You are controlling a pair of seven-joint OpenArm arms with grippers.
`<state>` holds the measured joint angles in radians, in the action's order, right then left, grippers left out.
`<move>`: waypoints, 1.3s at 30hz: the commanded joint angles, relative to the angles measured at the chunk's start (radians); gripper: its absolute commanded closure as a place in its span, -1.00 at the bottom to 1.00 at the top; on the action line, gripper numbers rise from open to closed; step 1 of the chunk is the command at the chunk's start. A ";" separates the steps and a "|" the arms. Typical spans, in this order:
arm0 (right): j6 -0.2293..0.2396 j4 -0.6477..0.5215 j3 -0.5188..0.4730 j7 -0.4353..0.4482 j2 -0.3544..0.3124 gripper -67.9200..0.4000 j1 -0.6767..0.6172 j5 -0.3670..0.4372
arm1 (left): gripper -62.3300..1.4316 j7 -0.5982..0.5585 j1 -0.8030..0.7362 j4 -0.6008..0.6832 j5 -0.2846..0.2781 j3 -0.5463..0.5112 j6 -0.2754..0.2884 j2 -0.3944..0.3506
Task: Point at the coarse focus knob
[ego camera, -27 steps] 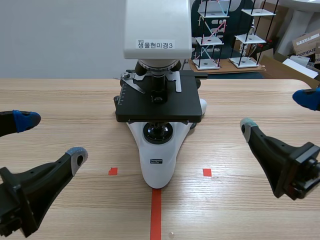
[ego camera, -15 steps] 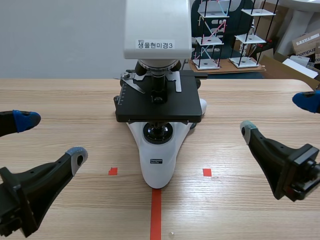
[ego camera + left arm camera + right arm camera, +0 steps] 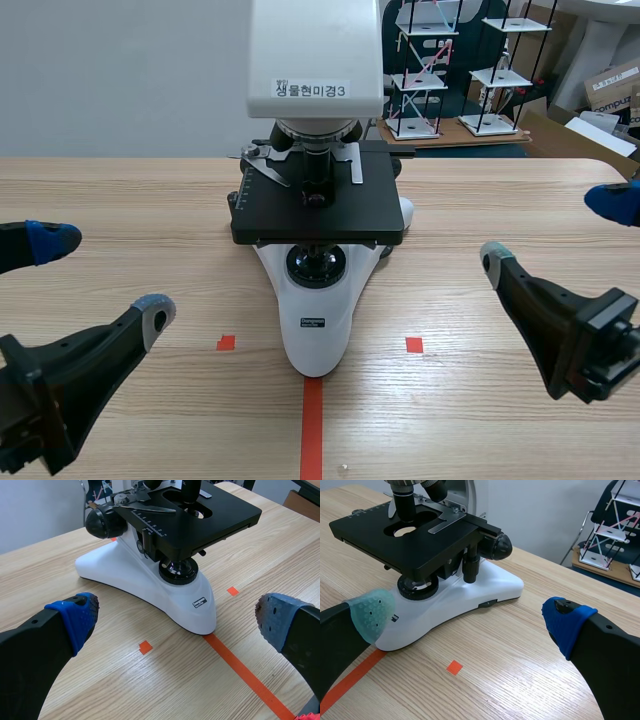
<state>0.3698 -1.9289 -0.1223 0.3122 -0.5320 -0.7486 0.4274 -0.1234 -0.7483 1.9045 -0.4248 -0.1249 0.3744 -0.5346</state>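
Microscope [image 3: 318, 250] mid-worktop [image 3: 500, 420], head cut off in scene view. Coarse focus knob [image 3: 105, 522] black, low on frame behind stage [image 3: 318, 215]. Mostly hidden from front, clear only from wrist views. Left fingers [image 3: 150, 315] spread wide, gripping nothing, near front-left corner. Right fingers [image 3: 495, 258] same, front-right, blue pad half cropped. Both well apart from knob.

One microscope [image 3: 316, 300], two end effectors [image 3: 102, 276] [image 3: 553, 228]
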 commanded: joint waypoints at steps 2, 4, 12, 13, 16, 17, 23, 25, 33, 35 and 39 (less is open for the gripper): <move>-0.004 -0.003 0.000 0.015 -0.008 -0.92 0.001 0.006 | -1.00 -0.014 0.001 0.023 -0.009 0.001 0.003 0.003; -0.004 -0.003 0.000 0.015 -0.008 -0.92 0.001 0.005 | -1.00 -0.014 0.001 0.023 -0.009 0.002 0.003 0.003; -0.004 -0.003 0.000 0.019 -0.008 -0.92 0.001 0.003 | -1.00 -0.014 0.001 0.023 -0.009 0.002 0.006 0.003; -0.004 -0.003 0.000 0.019 -0.008 -0.92 0.001 0.003 | -1.00 -0.014 0.001 0.023 -0.009 0.002 0.006 0.003; -0.005 -0.003 0.000 0.019 -0.008 -0.92 0.001 0.003 | -1.00 -0.014 0.001 0.023 -0.009 0.002 0.006 0.003; -0.005 -0.003 0.000 0.019 -0.008 -0.92 0.001 0.003 | -1.00 -0.014 0.001 0.023 -0.009 0.002 0.006 0.003; -0.005 -0.003 0.000 0.031 -0.008 -0.92 0.001 0.003 | -1.00 -0.014 0.001 0.023 -0.008 0.002 0.006 0.003; -0.005 -0.003 0.000 0.031 -0.008 -0.92 0.001 0.003 | -1.00 -0.014 0.001 0.023 -0.008 0.002 0.006 0.003; -0.004 -0.003 0.000 0.030 -0.008 -0.92 0.001 0.003 | -1.00 -0.014 0.001 0.023 0.000 0.001 0.006 0.002; -0.004 -0.003 0.000 0.031 -0.008 -0.92 0.001 0.003 | -1.00 -0.014 0.001 0.023 0.000 0.001 0.006 0.002; -0.005 -0.003 0.000 0.031 -0.008 -0.92 0.001 0.003 | -1.00 -0.014 0.001 0.023 0.000 0.001 0.006 0.002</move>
<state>0.3698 -1.9289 -0.1223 0.3279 -0.5320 -0.7486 0.4267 -0.1234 -0.7483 1.9045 -0.4194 -0.1249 0.3752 -0.5346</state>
